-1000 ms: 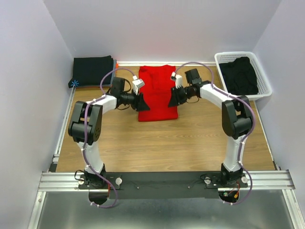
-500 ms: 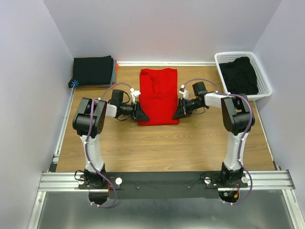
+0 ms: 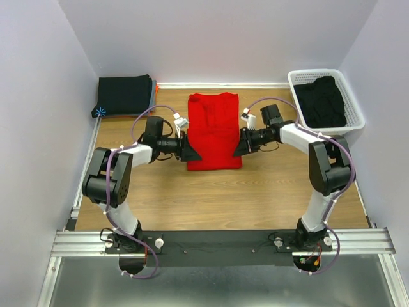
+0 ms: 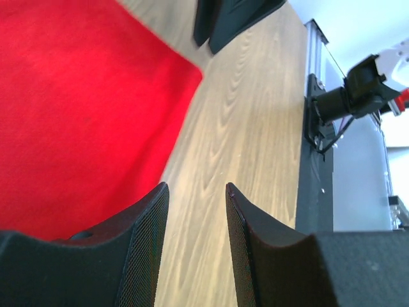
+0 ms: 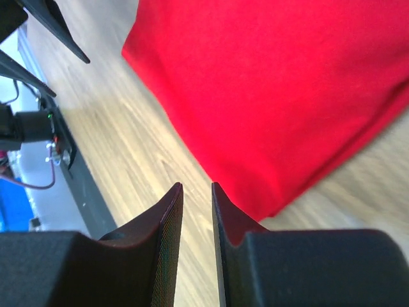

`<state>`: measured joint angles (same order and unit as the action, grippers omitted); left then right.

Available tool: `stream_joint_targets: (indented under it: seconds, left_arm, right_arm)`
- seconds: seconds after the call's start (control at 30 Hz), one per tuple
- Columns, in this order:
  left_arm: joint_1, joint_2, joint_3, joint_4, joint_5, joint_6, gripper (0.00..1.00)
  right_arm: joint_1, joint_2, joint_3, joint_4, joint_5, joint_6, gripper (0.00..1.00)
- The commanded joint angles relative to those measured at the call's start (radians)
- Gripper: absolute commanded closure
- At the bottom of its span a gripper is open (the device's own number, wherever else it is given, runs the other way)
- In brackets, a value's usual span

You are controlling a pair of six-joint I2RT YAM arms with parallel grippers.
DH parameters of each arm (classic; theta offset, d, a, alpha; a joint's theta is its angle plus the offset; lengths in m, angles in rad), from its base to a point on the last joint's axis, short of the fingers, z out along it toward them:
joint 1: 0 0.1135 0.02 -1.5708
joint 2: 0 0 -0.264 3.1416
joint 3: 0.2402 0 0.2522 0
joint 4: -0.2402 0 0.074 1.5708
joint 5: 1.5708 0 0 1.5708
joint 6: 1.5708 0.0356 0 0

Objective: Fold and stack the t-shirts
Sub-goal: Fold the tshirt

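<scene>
Both empty, flanking near corners of red shirt (image 3: 214,131) on table (image 3: 211,198): left tool (image 3: 194,155) slightly open, right tool (image 3: 236,152) barely parted.

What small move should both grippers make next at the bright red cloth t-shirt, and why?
Probably ease inward and shut on the near corners of the bright red cloth t-shirt. The left gripper and right gripper flank those corners, jaws apart over the wooden table, holding nothing, and the shirt lies as a long rectangle, seemingly needing another fold.
</scene>
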<state>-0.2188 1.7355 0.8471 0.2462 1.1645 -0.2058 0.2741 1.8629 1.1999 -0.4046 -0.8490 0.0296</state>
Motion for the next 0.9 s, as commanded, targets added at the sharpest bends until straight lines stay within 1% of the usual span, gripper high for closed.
stream_joint_targets:
  seconds: [0.0,0.23,0.37,0.4,0.5,0.57,0.6,0.63,0.67,0.73,0.77,0.8,0.83,0.87]
  left_arm:
    - [-0.022,0.027,-0.020,-0.004,-0.025,0.008,0.53]
    - [-0.022,0.176,-0.008,-0.010,-0.052,-0.001,0.57]
    - [-0.022,0.205,-0.031,-0.015,-0.081,-0.009,0.59]
    - [-0.022,0.206,-0.028,-0.019,-0.086,-0.004,0.60]
    - [-0.022,0.185,0.000,-0.079,-0.077,0.032,0.60]
    - [-0.022,0.124,0.023,-0.154,-0.063,0.074,0.60]
    - [-0.022,0.098,0.035,-0.194,-0.065,0.157,0.59]
    - [-0.022,0.040,0.047,-0.290,-0.069,0.201,0.58]
    - [-0.024,0.007,0.073,-0.338,-0.100,0.329,0.56]
    - [-0.024,-0.054,0.090,-0.418,-0.141,0.441,0.53]
    - [-0.024,-0.114,0.099,-0.477,-0.196,0.497,0.50]
    - [-0.027,-0.138,0.101,-0.501,-0.230,0.546,0.49]
    - [-0.027,-0.161,0.101,-0.508,-0.259,0.628,0.47]
    - [-0.028,-0.201,0.096,-0.524,-0.281,0.673,0.45]
  right_arm:
    - [0.028,0.054,-0.045,-0.025,-0.016,0.030,0.68]
    - [0.028,0.128,-0.097,-0.023,0.036,-0.010,0.69]
    - [0.028,0.127,-0.143,-0.026,0.086,-0.022,0.69]
    - [0.027,0.124,-0.149,-0.033,0.094,-0.020,0.70]
    - [0.027,0.084,-0.146,-0.058,0.123,-0.085,0.70]
    - [0.027,0.042,-0.131,-0.094,0.136,-0.120,0.70]
    - [0.027,-0.009,-0.122,-0.137,0.136,-0.140,0.69]
    - [0.027,-0.037,-0.108,-0.158,0.136,-0.183,0.69]
    - [0.028,-0.103,-0.094,-0.187,0.130,-0.221,0.67]
    - [0.027,-0.168,-0.088,-0.195,0.148,-0.259,0.62]
    - [0.030,-0.201,-0.089,-0.195,0.178,-0.284,0.59]
    - [0.031,-0.227,-0.092,-0.195,0.203,-0.343,0.51]
    - [0.036,-0.273,-0.098,-0.189,0.235,-0.379,0.48]
    - [0.060,-0.287,-0.105,-0.183,0.319,-0.416,0.47]
